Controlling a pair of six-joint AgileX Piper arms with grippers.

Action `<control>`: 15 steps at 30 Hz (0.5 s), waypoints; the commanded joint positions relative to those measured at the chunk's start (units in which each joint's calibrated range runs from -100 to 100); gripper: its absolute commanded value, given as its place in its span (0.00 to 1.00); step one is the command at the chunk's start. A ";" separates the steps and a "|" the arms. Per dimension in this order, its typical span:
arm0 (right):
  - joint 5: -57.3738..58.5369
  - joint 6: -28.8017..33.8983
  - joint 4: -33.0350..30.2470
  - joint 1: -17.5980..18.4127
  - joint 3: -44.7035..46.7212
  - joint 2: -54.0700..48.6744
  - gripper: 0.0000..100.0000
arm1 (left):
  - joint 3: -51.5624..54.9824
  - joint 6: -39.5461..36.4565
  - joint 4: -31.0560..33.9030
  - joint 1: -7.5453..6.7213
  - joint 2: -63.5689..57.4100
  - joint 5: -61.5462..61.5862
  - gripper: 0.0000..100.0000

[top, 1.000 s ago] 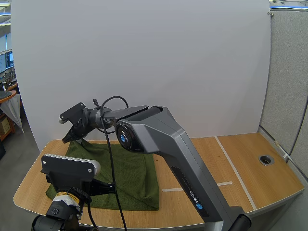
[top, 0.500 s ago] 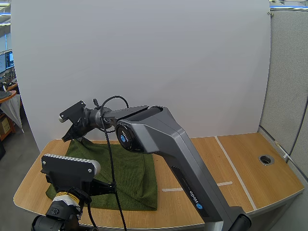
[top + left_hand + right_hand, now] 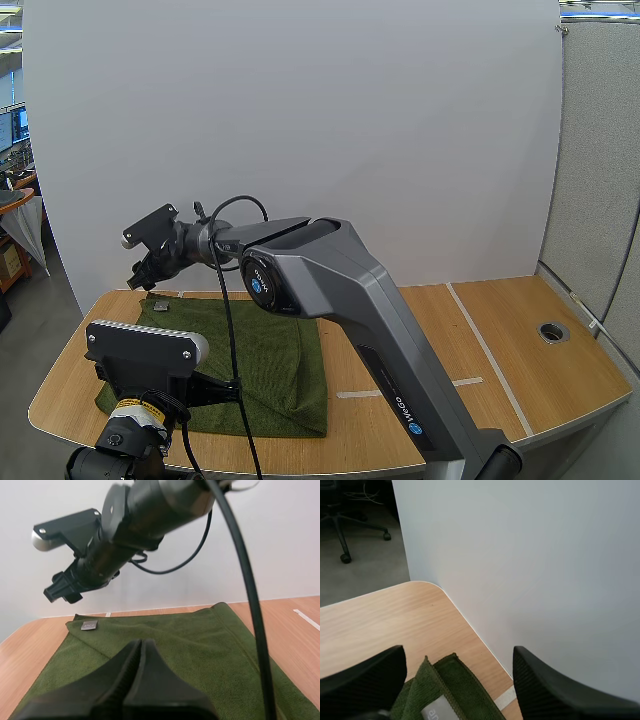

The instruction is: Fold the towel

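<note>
Right gripper [image 3: 144, 276]: jaws apart, above green towel's [image 3: 270, 360] far corner, left-centre of frame. Left gripper [image 3: 141, 650]: clenched on nothing. I'd lower straight, pinching hem beside the label [image 3: 89, 625].

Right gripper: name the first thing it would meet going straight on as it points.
Probably the towel: the open right gripper tilts down over its tagged corner. Depth is unclear, so the table beside that corner is possible.

Towel [image 3: 280, 360] on the table's [image 3: 520, 350] left half, my right gripper [image 3: 142, 278] above its far left corner, my left gripper [image 3: 141, 642] over its near part
</note>
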 commanded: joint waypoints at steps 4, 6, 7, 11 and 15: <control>18.92 -0.44 -5.72 -0.59 -0.27 -10.05 1.00 | 0.14 -0.03 -0.54 0.14 0.00 -0.71 0.00; 23.39 -0.02 -6.61 -0.67 -0.27 -11.88 0.99 | 0.14 -0.03 -0.54 0.14 0.00 -0.71 0.00; 26.16 0.23 -7.37 -0.66 -0.27 -12.94 0.97 | 0.14 -0.03 -0.54 0.14 0.00 -0.71 0.00; 37.68 1.28 -9.99 -0.66 -0.27 -17.17 0.72 | 0.14 -0.03 -0.54 0.14 0.00 -0.71 0.00; 50.50 1.36 -10.61 -0.69 -0.13 -20.58 0.26 | 0.14 -0.03 -0.54 0.14 0.00 -0.71 0.00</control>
